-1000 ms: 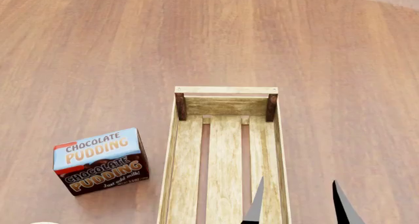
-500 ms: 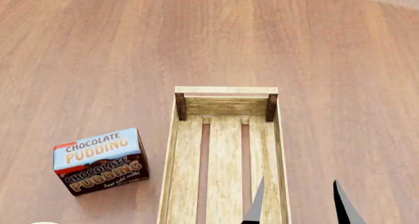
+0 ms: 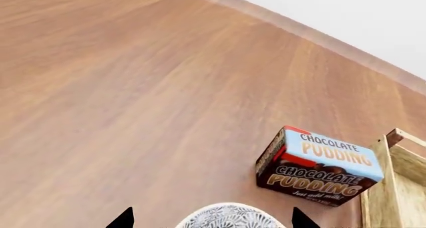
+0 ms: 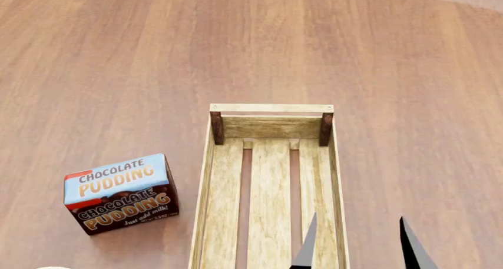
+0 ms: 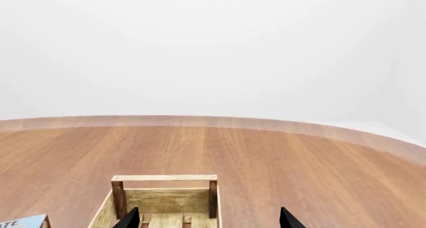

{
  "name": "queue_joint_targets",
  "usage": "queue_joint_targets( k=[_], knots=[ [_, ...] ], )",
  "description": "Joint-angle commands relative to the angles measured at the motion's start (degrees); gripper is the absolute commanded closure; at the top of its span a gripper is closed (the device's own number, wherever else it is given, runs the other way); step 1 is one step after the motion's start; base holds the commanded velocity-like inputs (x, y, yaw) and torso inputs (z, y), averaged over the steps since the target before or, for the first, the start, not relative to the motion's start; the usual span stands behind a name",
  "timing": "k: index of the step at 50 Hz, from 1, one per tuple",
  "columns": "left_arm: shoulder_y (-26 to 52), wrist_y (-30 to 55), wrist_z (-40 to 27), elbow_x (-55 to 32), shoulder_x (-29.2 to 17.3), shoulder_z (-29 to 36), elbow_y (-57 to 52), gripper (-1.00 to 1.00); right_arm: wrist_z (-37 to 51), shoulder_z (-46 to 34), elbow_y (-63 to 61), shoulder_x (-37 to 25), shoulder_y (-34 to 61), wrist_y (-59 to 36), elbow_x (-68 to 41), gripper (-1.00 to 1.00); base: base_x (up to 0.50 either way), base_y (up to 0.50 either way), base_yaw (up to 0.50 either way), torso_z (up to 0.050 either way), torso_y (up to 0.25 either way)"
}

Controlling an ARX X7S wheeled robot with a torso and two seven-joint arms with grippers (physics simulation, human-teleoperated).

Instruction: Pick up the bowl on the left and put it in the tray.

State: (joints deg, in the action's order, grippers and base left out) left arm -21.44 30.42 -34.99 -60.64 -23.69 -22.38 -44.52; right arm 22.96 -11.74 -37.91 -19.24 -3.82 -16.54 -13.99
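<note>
Only the top of the bowl (image 3: 230, 216), white with a grey-blue floral pattern, shows in the left wrist view. It sits between the two dark fingertips of my left gripper (image 3: 213, 221), which is open and wide apart around it. In the head view a white sliver of the bowl (image 4: 52, 268) shows at the lower left edge. The tray (image 4: 270, 186), a light-wood slatted crate with dark corner posts, lies in the middle with nothing in it. My right gripper (image 4: 357, 246) is open over the tray's near right side. The right wrist view shows the tray (image 5: 164, 200) ahead.
A chocolate pudding box (image 4: 122, 192) stands on the wooden table (image 4: 118, 63) left of the tray, between bowl and tray; the left wrist view shows the box (image 3: 318, 165) beside the tray's corner (image 3: 392, 175).
</note>
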Motion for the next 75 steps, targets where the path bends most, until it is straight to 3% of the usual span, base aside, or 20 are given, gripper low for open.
queue_joint_targets(
  k=[1,75],
  knots=[
    [0.47,0.84,4.27,2.35,1.77,-0.08,3.85,-1.0,-1.62,0.88,0.51,1.0,-0.2,0.79,1.09,-1.0,0.0,0.0,0.0,0.0,0.0],
    [4.1,-3.15,10.9,12.53,3.77,8.71,20.97,-1.0,-0.16,-0.02,0.55,-0.3,0.03,1.16,0.35,-1.0,0.0,0.0,0.0,0.0,0.0]
  ],
)
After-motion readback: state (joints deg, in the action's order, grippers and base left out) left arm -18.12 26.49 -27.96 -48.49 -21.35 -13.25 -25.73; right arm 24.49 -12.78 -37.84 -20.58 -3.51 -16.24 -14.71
